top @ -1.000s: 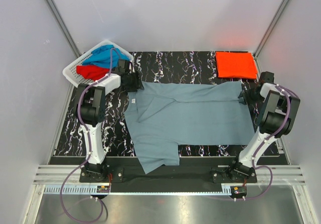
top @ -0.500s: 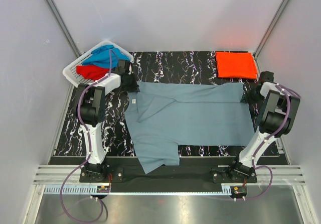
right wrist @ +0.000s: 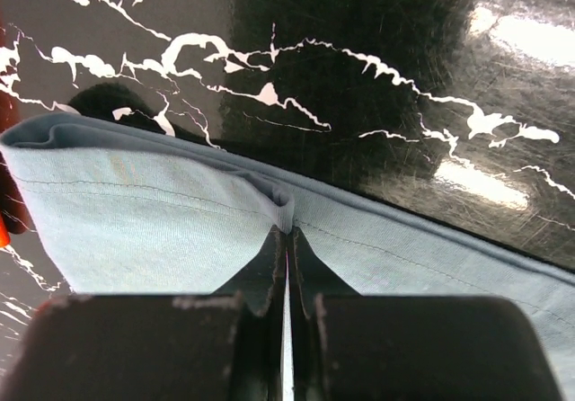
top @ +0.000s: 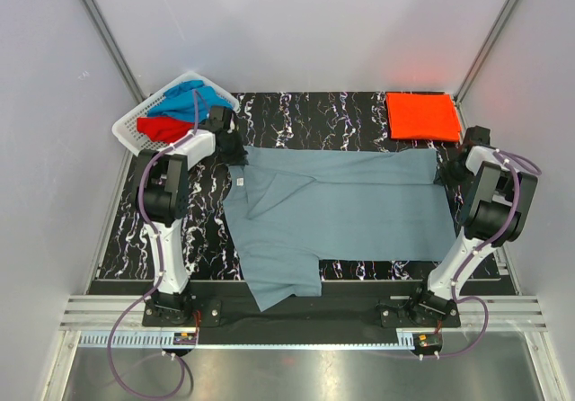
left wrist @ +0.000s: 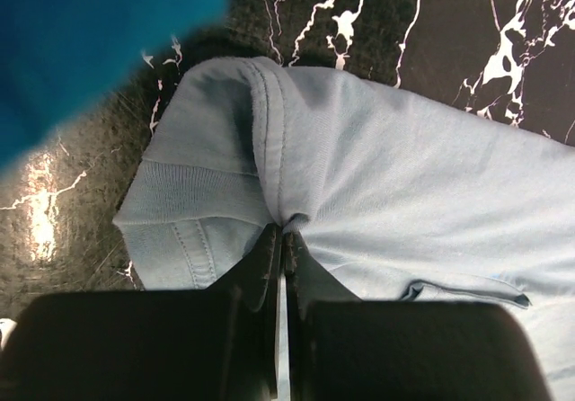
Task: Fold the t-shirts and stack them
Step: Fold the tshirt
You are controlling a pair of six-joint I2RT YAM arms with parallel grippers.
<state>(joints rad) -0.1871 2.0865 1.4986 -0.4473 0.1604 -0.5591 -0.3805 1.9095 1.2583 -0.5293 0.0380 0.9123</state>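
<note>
Left gripper and right gripper, both clamped tight, pinch the soft grey-blue t-shirt at its far corners.
Matte knit with a ribbed band, it lies spread on the glossy black marbled table; both arms stretch forward, wrists low.

Four t-shirts: one grey-blue t-shirt in the middle, one orange-red t-shirt far right, one bright blue t-shirt and one red t-shirt far left. One white slotted basket. One black marbled table. Two robot arms: left arm, right arm.

Both jaws now tight on shirt
</note>
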